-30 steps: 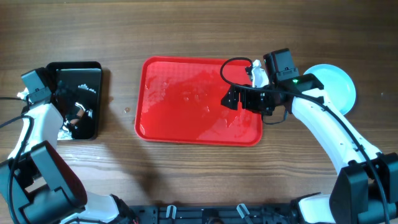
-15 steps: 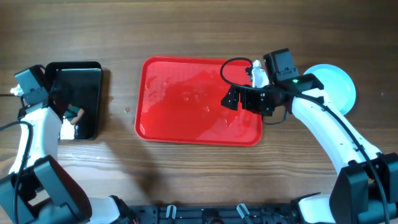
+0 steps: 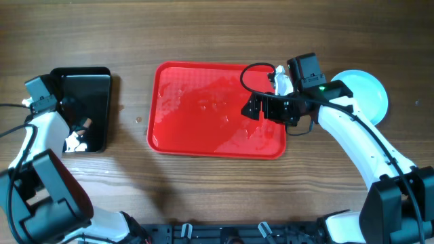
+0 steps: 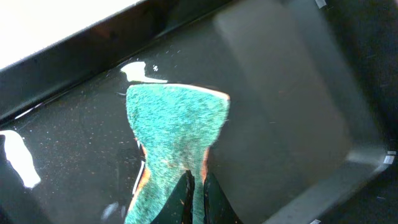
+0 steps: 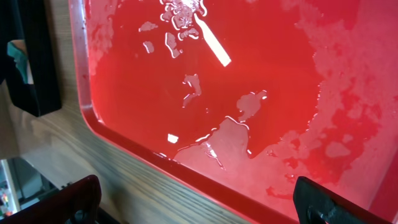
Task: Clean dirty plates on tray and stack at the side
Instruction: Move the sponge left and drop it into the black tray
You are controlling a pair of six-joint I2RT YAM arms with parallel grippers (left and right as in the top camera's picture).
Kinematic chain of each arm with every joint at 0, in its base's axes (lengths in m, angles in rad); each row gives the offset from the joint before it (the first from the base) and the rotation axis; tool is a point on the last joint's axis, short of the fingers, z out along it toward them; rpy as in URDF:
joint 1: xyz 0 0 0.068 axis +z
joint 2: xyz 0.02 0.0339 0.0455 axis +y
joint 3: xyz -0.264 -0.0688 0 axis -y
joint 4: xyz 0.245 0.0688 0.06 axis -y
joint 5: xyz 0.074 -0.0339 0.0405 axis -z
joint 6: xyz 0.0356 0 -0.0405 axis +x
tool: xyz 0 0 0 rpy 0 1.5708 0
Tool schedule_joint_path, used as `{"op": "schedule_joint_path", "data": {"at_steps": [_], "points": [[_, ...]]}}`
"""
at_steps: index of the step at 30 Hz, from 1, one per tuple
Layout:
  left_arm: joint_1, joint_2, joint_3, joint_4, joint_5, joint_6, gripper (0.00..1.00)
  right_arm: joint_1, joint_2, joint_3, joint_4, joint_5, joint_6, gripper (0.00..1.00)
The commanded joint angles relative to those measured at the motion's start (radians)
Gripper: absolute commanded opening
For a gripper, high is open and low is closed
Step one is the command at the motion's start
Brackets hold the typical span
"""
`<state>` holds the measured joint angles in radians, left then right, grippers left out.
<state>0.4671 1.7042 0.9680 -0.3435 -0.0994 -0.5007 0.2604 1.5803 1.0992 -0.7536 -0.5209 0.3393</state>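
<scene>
Two end effectors: left end effector (image 4: 196,182) pinched shut on sponge (image 4: 177,130) in black tray (image 3: 102,73), bench's left edge; right end effector (image 3: 253,108) wide open, empty, over tray (image 3: 190,129) (wet, bare). Stacked plates (image 3: 369,88) lie rightward, near bench's right edge; right arm nearer.

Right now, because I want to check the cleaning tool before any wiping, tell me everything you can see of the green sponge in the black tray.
The sponge shows a rough teal-green scouring face, with an orange layer peeking out at its lower left edge. It is broad at the top and squeezed narrow at the bottom, where the left hand is shut on it. It sits inside the black tray, over the glossy, speckled floor; whether it rests on that floor is unclear.
</scene>
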Motion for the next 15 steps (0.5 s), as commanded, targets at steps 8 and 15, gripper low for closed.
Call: {"op": "schedule_joint_path", "data": {"at_steps": [8,15], "points": [[0.002,0.085,0.006,-0.011,-0.103,0.022,0.05,0.004,0.000,-0.010,0.004,0.043,0.004,1.00],[-0.010,0.015,0.007,-0.026,-0.029,0.020,0.04,0.004,0.000,-0.010,-0.034,0.043,0.005,1.00]]}}
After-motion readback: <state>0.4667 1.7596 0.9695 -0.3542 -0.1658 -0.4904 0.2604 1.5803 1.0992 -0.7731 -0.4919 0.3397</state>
